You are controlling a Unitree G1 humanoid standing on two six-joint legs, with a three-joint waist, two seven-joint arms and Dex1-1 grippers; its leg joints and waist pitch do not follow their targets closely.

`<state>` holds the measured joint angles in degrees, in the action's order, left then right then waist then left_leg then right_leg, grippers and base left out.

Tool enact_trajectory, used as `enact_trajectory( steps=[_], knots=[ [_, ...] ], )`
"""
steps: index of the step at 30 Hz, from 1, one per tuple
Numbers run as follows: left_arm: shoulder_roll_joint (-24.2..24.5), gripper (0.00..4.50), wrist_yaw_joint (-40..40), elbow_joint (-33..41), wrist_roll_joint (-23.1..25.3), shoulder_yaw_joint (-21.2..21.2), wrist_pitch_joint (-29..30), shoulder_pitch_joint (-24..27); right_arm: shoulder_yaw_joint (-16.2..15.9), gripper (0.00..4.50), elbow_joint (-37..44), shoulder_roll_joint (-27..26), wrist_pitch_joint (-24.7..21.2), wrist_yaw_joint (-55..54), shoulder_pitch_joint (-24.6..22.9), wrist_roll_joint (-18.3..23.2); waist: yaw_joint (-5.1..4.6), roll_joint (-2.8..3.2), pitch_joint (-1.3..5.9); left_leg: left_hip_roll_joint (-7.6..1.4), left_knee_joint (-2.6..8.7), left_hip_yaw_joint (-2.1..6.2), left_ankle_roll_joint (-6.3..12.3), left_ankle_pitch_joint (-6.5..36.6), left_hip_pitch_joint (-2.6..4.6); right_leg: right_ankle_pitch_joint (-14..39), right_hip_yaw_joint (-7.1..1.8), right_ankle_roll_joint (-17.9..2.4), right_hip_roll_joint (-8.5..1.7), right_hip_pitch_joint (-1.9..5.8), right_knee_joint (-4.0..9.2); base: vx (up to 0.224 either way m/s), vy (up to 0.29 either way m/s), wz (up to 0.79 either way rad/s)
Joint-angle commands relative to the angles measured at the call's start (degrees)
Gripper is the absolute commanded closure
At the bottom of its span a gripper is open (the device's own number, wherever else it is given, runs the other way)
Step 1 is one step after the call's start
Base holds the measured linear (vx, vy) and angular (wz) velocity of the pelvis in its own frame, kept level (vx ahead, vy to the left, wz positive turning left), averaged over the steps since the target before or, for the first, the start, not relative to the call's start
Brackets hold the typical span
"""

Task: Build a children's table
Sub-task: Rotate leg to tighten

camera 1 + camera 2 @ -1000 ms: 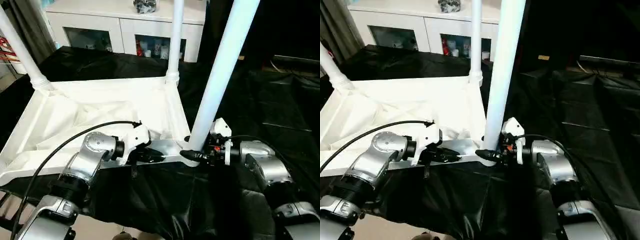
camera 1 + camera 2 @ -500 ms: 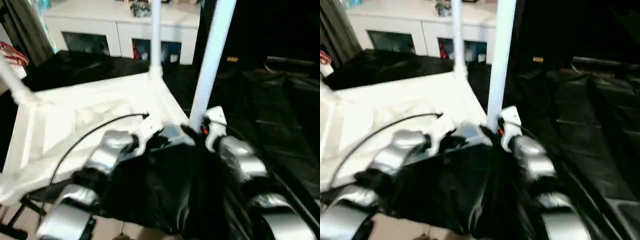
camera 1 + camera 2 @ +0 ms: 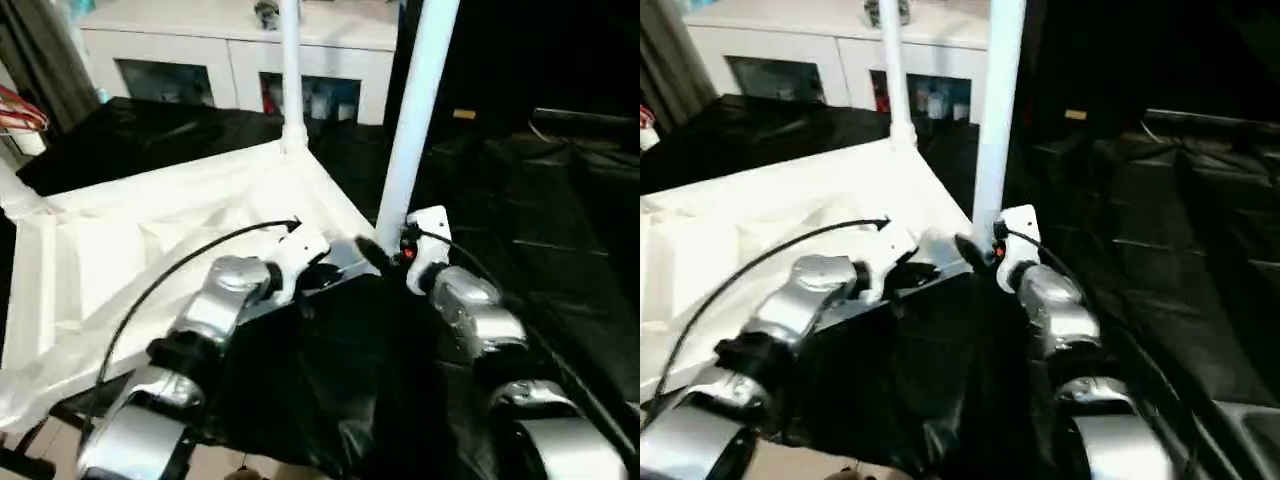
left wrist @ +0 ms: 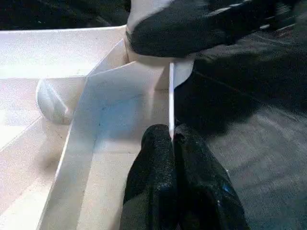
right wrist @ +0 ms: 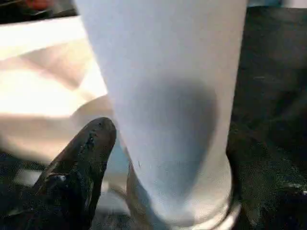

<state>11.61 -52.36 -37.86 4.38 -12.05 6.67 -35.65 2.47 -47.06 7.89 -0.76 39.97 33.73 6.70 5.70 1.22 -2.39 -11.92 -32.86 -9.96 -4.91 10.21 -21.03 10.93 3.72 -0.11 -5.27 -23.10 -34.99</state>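
The upturned tabletop (image 3: 150,230), at centre left, has been swung since a second ago, its near corner now higher in frame; the near leg (image 3: 415,110) stays socketed. The left gripper (image 4: 172,139) is clamped on its thin rim; the right gripper (image 3: 375,255) is set at the leg's base, its jaws open, whether still moving untellable; repositioning seems underway.

Forearms: rounded silver metal shells, glossy, were seen on both arms.
Wrists: white housings were fitted ahead of black joint collars.
Cable: a thin black cable (image 3: 170,275) was looped over the left arm to its wrist.
Marking: a small red spot (image 3: 407,253) was shown on the right wrist housing.
Fingers: the left gripper (image 4: 171,143) was formed of two black, rounded, faintly glossy fingers.
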Motion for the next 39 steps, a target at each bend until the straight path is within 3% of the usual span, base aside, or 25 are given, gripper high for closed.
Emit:
enact_trajectory(
  steps=[1, 3, 7, 13, 26, 33, 34, 36, 39],
  knots=[
    [-1.4, 4.50, -3.1, 4.0, -3.6, 0.0, -3.2, -0.5, -5.7, 0.82, 0.2, -1.8, -1.4, 7.5, -1.4, 0.1, 0.39, -0.29, 3.52, -0.98, 3.39, -0.13, 4.18, 9.6, -0.02, 4.3, -1.88, -13.8, -2.69, 3.33, 3.65, 0.000, 0.000, 0.00],
    [-0.1, 4.50, -5.8, 5.3, -4.2, -0.5, -3.2, 0.4, -6.5, 0.99, 1.4, 0.6, -1.2, 12.3, -2.2, 0.1, 0.31, -0.12, 3.45, -1.07, 3.49, -0.15, 3.89, 10.2, 0.19, 5.5, -1.93, -14.2, -2.74, 3.12, 3.77, 0.000, 0.000, 0.00],
    [2.7, 4.50, -10.6, 6.7, -5.0, -1.0, -3.1, 1.5, -7.9, 1.33, 3.6, 4.7, -1.2, 20.7, -3.5, 0.3, 0.63, -0.83, 3.45, -1.20, 3.33, -0.32, 4.66, 9.8, 0.10, 4.9, -1.94, -14.7, -2.63, 3.20, 3.59, 0.000, 0.000, 0.00],
    [6.5, 4.50, -16.4, 8.5, -6.1, -1.1, -2.6, 3.3, -10.7, 1.80, 9.4, 9.0, -4.6, 33.0, -6.0, 2.4, 1.28, -0.80, 3.40, -1.36, 3.32, -0.29, 5.23, 9.4, 0.33, 6.6, -1.96, -14.5, -2.76, 3.00, 3.63, 0.000, 0.000, 0.00],
    [6.3, 4.50, -17.5, 9.9, -7.0, -1.4, -1.8, 4.3, -12.2, 1.96, 14.5, 7.9, -6.7, 34.7, -9.6, 3.7, 1.40, -0.35, 3.46, -1.29, 3.38, -0.19, 3.95, 9.8, 0.34, 5.7, -1.99, -14.6, -2.68, 3.02, 3.52, 0.000, 0.000, 0.00],
    [4.2, 4.50, -11.2, 7.5, -5.0, -0.4, -2.1, 2.9, -10.3, 1.97, 14.8, 6.5, -6.6, 29.9, -10.5, 3.8, 1.73, -0.35, 3.36, -1.34, 3.49, -0.20, 3.33, 10.6, 0.43, 7.2, -2.05, -14.2, -2.79, 2.90, 3.80, 0.000, 0.000, 0.00],
    [3.6, 4.50, -9.4, 6.7, -4.7, -0.1, -2.0, 2.4, -9.5, 1.98, 13.9, 5.7, -5.9, 27.3, -10.2, 3.5, 1.68, -0.64, 3.35, -1.31, 3.53, -0.19, 3.20, 10.9, 0.42, 7.8, -2.03, -13.9, -2.80, 2.97, 3.85, 0.000, 0.000, 0.00],
    [1.7, 4.50, -4.5, 4.6, -3.6, 0.7, -2.2, 0.9, -6.9, 1.98, 10.9, 3.2, -4.5, 18.2, -9.0, 2.2, 1.38, -0.62, 3.13, -1.12, 3.81, -0.10, 1.68, 12.8, 0.70, 12.8, -2.15, -12.7, -2.99, 2.66, 4.37, 0.000, 0.000, 0.00],
    [-0.9, 4.50, 1.1, 2.2, -2.5, 1.3, -2.3, -1.1, -4.1, 1.98, 6.7, 0.1, -3.4, 6.7, -7.2, 0.8, 1.01, -0.65, 3.08, -1.04, 4.01, 0.02, 0.62, 13.4, 0.66, 15.9, -2.18, -11.2, -3.08, 2.63, 4.75, 0.000, 0.000, 0.00]
  ],
)
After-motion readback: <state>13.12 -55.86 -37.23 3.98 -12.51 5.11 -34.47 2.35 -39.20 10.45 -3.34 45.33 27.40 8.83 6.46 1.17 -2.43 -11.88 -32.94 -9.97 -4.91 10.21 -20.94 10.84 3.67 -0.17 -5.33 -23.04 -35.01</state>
